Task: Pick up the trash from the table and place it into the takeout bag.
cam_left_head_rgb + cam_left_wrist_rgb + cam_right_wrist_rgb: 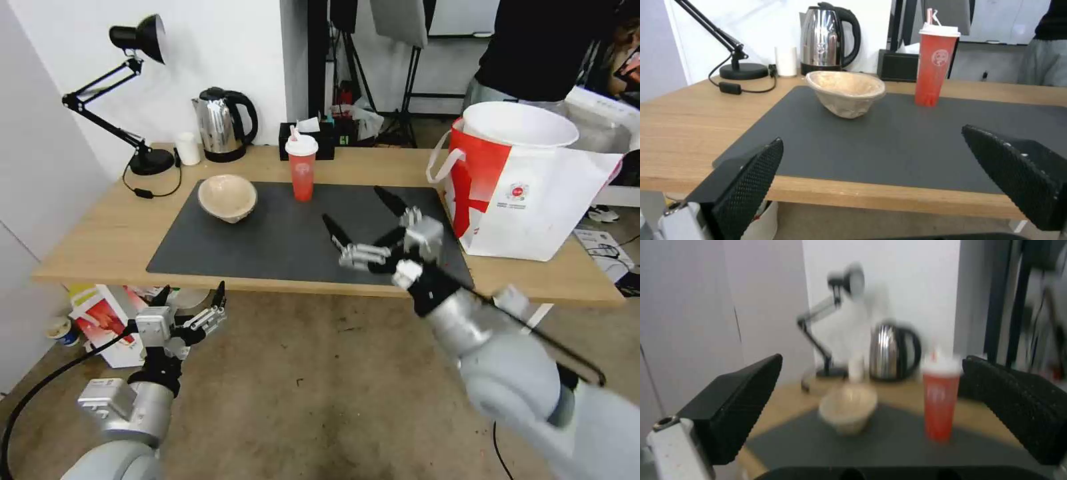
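Evidently the right gripper (357,212), jaws apart, is hovering over the mat (280,240) facing the red drink cup (302,168), likely to grasp it.

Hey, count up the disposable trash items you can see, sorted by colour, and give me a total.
White: 1, the large white bowl sitting in the mouth of the takeout bag
Red: 1, the red drink cup standing on the dark mat
Beige: 1, the beige pulp bowl on the mat
Total: 3

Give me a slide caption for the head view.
Open right gripper over the mat; white bowl in the bag.
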You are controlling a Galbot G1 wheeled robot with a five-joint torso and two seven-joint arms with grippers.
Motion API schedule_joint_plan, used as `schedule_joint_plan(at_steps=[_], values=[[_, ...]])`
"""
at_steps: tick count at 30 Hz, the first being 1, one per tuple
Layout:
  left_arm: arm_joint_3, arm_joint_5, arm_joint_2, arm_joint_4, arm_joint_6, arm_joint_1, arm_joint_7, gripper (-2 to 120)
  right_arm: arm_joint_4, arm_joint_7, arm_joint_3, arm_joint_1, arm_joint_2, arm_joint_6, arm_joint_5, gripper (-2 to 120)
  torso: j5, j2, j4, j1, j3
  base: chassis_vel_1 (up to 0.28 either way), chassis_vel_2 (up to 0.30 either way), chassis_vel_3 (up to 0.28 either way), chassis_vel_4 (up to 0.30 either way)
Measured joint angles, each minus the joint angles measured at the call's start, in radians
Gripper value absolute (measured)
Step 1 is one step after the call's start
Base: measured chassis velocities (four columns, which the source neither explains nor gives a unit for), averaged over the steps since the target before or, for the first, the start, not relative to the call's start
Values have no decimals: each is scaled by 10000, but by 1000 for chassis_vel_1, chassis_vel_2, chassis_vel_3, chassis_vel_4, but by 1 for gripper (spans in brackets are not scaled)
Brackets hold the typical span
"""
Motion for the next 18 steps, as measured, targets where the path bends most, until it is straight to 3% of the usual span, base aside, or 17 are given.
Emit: schedule_joint_plan(at_steps=[3,4,7,8,10,18], values=[[80,87,-131,61,2,-47,0,100,-332,702,-96,1444,226,-2688,1667,100,-3,0,0,1,0,0,0,0,0],[80,87,-131,61,2,-47,0,100,-332,702,-96,1444,226,-2688,1667,100,-3,0,0,1,0,0,0,0,0],[98,138,-167,70,4,-47,0,100,-734,1151,-140,2278,430,-4365,2131,100,-1,0,-2,0,0,0,0,0,0],[98,138,-167,70,4,-47,0,100,-734,1151,-140,2278,430,-4365,2131,100,-1,0,-2,0,0,0,0,0,0],[89,154,-172,71,7,-43,-1,100,-1069,1434,-168,2824,625,-5334,2451,100,-2,0,0,0,0,0,0,0,0],[90,231,-254,148,17,-82,-8,100,-2482,1330,-390,3882,1311,-5812,2507,100,-1,0,0,0,-1,0,0,0,0]])
